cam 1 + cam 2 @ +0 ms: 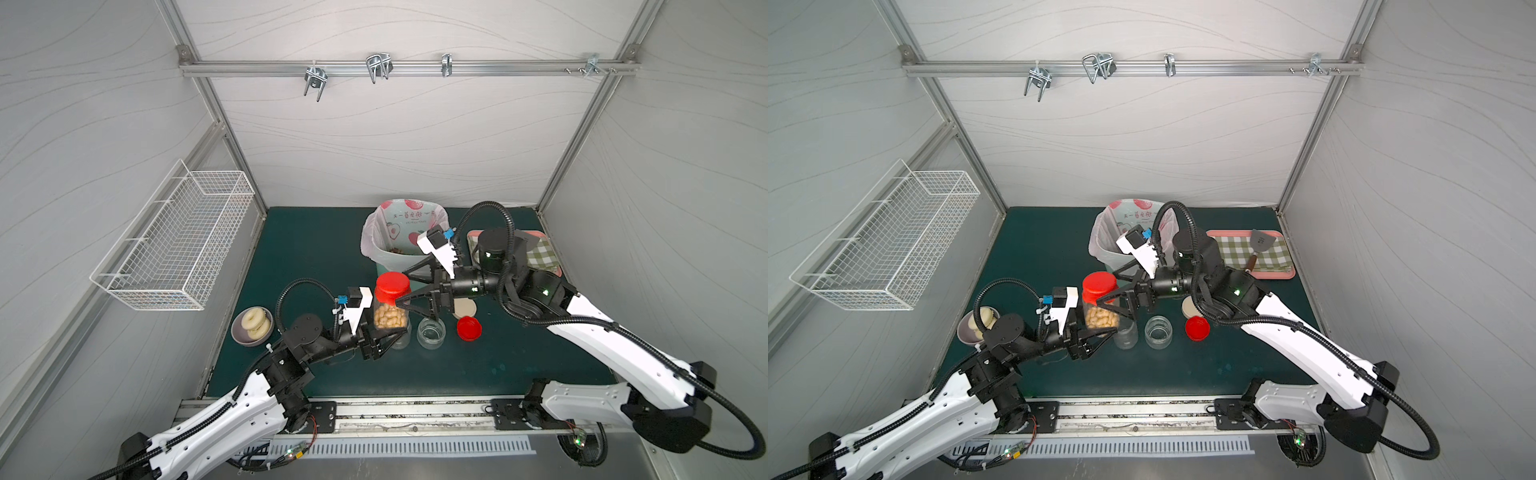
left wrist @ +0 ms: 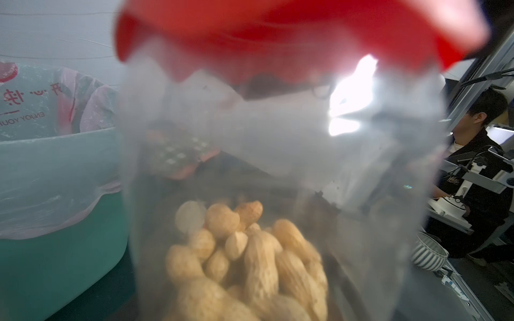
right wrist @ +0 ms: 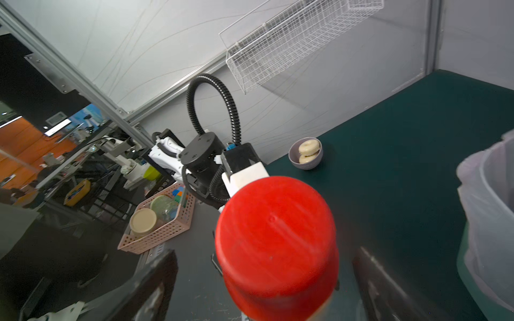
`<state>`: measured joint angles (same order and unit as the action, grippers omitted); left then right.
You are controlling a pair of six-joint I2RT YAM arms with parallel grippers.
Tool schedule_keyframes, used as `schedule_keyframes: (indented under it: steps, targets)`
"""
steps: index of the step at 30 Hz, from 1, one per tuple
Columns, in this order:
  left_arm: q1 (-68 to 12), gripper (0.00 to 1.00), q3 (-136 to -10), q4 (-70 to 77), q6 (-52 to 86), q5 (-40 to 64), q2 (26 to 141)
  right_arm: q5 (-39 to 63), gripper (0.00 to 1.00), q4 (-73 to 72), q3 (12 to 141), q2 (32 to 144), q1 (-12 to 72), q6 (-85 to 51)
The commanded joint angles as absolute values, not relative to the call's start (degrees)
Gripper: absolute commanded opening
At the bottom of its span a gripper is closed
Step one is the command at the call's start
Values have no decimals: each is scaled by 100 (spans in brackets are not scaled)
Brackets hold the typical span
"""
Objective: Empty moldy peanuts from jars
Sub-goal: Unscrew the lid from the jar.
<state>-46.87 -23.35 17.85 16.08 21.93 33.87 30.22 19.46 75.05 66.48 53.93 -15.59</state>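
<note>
Peanuts [image 2: 250,264] blur inside the jar [image 1: 390,313] the left gripper [image 1: 388,326] clamps; right gripper [image 1: 402,287] gapes around its lid [image 3: 278,244]; bag [image 2: 33,105] lettering, cropped, perhaps "ENJOY YOU".

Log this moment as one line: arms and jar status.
left gripper: holds peanut jar | right gripper: open around red lid | lid: on jar

Three jars [image 1: 431,332]: one holding peanuts [image 1: 390,316], two empty. Two red lids [image 1: 468,328], one beige lid [image 1: 465,309]. One bin [image 1: 388,262], one bowl [image 1: 245,341], two donuts [image 1: 262,331], one tray [image 1: 1273,274], one checked cloth [image 1: 1237,253], one spatula [image 1: 1260,240], one wire basket [image 1: 178,249], four metal hooks [image 1: 378,66], two arms [image 1: 602,345].
</note>
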Motion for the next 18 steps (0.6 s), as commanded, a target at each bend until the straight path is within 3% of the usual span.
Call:
schedule_keyframes:
  steps: [1, 10, 18]
  targets:
    - [-4693, 29, -2479, 2042, 1472, 2063, 3305, 2393, 99, 2277, 7356, 6415, 5422, -1414]
    - [-4686, 29, -2443, 1827, 1438, 1584, 3192, 1464, 98, 2754, 7356, 6107, 5428, -1588]
    - [-4693, 28, -2462, 1476, 1369, 681, 3264, -257, 87, 3117, 7730, 6214, 5914, -1814]
